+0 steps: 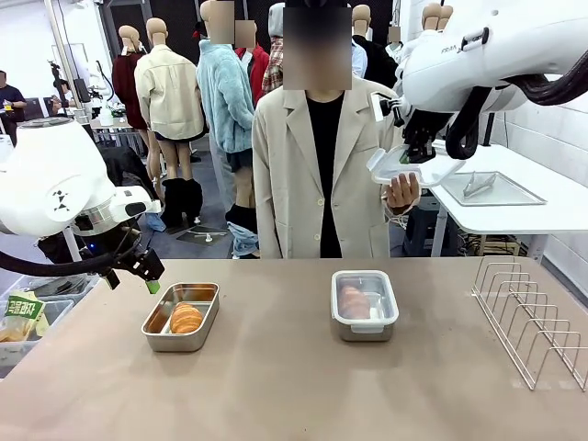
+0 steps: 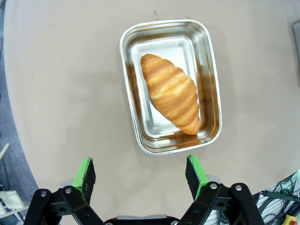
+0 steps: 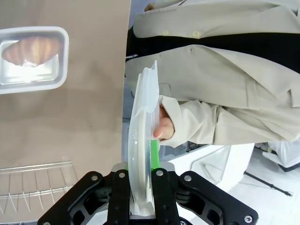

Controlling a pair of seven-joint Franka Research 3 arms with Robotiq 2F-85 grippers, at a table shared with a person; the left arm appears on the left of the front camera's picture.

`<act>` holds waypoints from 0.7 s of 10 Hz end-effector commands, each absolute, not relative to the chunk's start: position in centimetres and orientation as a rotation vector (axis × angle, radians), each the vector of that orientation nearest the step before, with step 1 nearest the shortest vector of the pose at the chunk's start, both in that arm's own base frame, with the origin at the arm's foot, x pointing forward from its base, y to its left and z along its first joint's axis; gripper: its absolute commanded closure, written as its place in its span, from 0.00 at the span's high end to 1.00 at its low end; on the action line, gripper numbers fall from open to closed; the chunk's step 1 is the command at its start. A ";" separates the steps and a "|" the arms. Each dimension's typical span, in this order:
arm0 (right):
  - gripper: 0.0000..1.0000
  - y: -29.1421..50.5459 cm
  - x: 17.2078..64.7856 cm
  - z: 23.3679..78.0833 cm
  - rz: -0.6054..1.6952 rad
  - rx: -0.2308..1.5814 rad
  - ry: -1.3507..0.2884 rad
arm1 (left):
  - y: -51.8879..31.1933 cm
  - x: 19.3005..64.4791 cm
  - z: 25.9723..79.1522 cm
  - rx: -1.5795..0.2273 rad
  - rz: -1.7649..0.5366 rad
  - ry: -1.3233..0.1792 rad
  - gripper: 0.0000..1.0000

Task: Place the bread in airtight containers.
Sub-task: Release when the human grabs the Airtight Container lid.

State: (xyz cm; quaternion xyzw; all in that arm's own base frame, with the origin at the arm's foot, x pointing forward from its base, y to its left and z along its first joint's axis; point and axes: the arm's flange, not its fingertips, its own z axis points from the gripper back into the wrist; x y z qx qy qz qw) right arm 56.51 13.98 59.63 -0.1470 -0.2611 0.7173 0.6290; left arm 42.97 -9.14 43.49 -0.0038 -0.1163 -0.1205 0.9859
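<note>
In the front view, the left gripper (image 1: 138,267) is hanging with its jaws spread wide and empty, just beside the left edge of the open tin (image 1: 181,316), where one bread roll (image 1: 186,318) is lying. The second tin (image 1: 365,305) in the middle of the table is already carrying its clear lid, with a roll inside. High on the right, the right gripper (image 1: 411,158) is pinching another clear lid (image 1: 404,166), and the person's hand (image 1: 401,191) is touching it from below.

In the left wrist view, the bread roll (image 2: 170,93) is lying diagonally inside the open tin (image 2: 212,65), ahead of the green pads (image 2: 85,173) and apart from them. It is looking light, soft and flaky, so I judge a gentle hold across its thick middle is best.

In the right wrist view, the right gripper (image 3: 140,187) is clamping the clear lid (image 3: 143,122) by its edge, while the person's fingers (image 3: 164,126) are also resting on it. The lid seems thin, light and slippery; a firm hold on the rim should suit it.
</note>
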 end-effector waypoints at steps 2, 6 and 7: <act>0.00 14.1 57.0 60.1 1.655 -0.304 -0.594 | -9.2 43.0 43.5 -0.004 -0.225 -0.243 1.00; 0.30 14.0 56.8 60.2 1.653 -0.286 -0.576 | -9.2 43.0 43.5 -0.004 -0.225 -0.243 1.00; 0.49 13.8 56.5 60.2 1.658 -0.266 -0.552 | -9.2 43.0 43.5 -0.004 -0.225 -0.243 1.00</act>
